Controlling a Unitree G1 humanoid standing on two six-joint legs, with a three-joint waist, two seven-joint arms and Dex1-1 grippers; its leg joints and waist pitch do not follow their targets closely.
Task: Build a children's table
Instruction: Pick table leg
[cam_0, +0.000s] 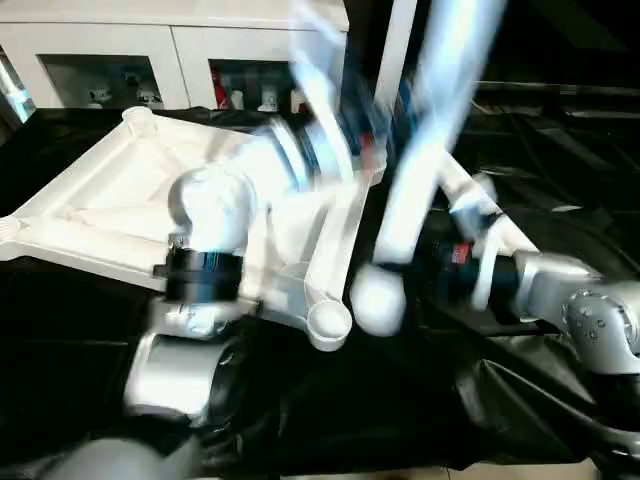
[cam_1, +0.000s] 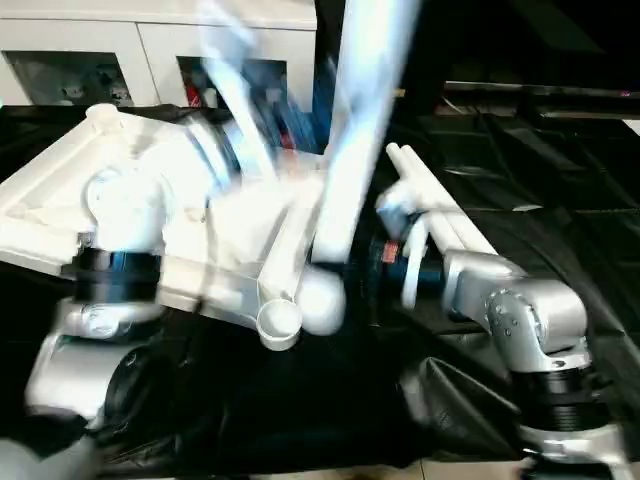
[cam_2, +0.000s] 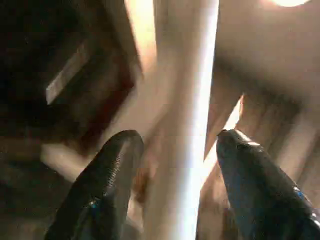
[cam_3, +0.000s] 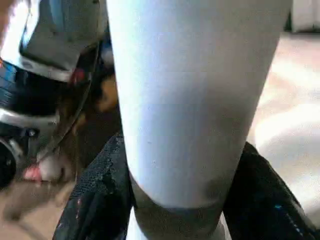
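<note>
right gripper pinches a leg at frame centre; next, seat it in the tabletop's corner socket; left gripper spread.

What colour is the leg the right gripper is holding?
White, like the tabletop. The leg shows best in the right wrist view, between the right gripper fingers.

Right gripper: both fingers pressed flat against opposite sides of a table leg, clamped. Left gripper: fingers spread, a leg running between them, gap visible on each side. Both silver forearms reach forward, motion-blurred.
</note>
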